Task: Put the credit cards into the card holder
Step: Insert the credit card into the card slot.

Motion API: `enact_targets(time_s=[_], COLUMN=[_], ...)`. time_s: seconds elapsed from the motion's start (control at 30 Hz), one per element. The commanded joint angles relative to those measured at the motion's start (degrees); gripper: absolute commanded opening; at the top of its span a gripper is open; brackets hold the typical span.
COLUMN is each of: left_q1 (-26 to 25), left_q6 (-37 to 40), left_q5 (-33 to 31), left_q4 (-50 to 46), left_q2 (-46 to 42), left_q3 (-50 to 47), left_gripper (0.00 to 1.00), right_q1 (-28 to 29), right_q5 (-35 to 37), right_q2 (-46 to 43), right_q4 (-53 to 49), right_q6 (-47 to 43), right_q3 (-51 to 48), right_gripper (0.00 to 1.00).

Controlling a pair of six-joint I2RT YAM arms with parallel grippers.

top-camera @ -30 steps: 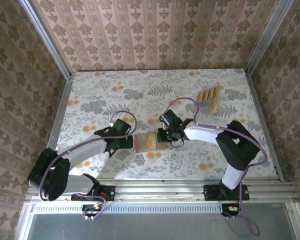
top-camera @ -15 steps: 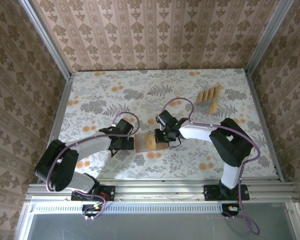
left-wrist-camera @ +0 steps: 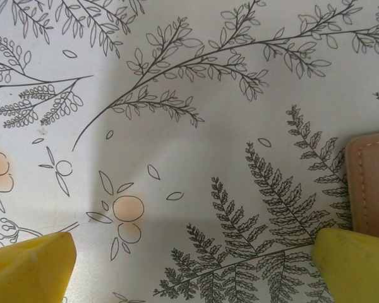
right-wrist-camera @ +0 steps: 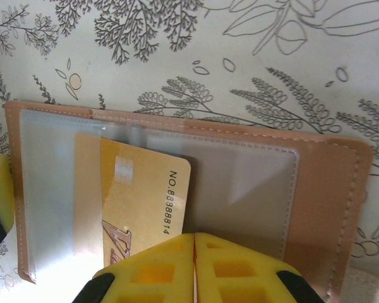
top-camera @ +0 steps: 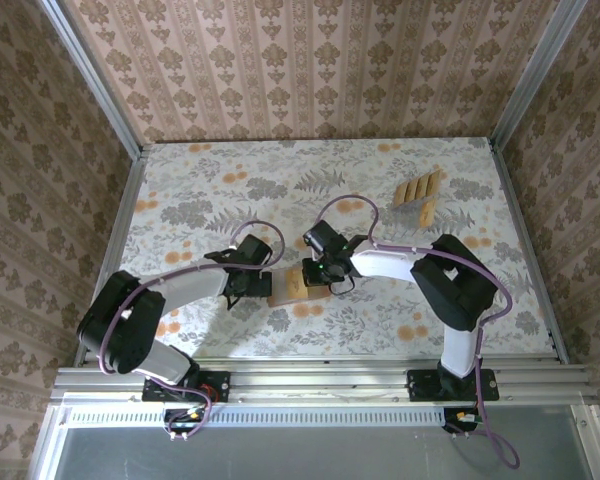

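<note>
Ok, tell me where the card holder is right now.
The card holder lies open on the table, front centre in the top view, between the left gripper and the right gripper.

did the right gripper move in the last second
Yes. In the top view the right gripper has shifted left, ending up farther from the loose credit cards lying at the far right.

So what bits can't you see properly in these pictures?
- Right wrist view: near end of the credit card hidden behind the shut right gripper.
- Left wrist view: the card holder is cut off by the frame edge.
- Top view: the spare cards are too small to count.
</note>
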Motion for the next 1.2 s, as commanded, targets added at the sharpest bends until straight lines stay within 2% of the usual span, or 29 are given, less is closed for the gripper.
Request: enact_targets(time_s=[0.0, 0.57, 0.8, 1.17], left_q1=[-1.1, -1.5, -1.0, 3.1], left_q6=[-0.3, -0.6, 0.0, 1.2], left_q5=[1.8, 1.7, 1.5, 1.7], left_q4=[2.3, 2.8, 1.6, -1.4], left_q2=[2.8, 2.1, -0.1, -6.8], left_q3=[-0.5, -0.7, -0.7, -1.9], left_gripper=[1.0, 1.0, 1.0, 1.0], right_q1=[1.0, 3.7, 3.3, 2.4], right_q5=[0.2, -2.9, -2.6, -0.7], right_q2=[1.6, 5.9, 2.5, -2.9], right_q4=[-2.1, -0.6, 0.0, -0.1], right_q6=[-0.3, 1.7, 2.1, 2.1], right_q3=[2.4, 6.9, 4.9, 1.2], right_gripper=[0.11, 0.1, 0.12, 0.15])
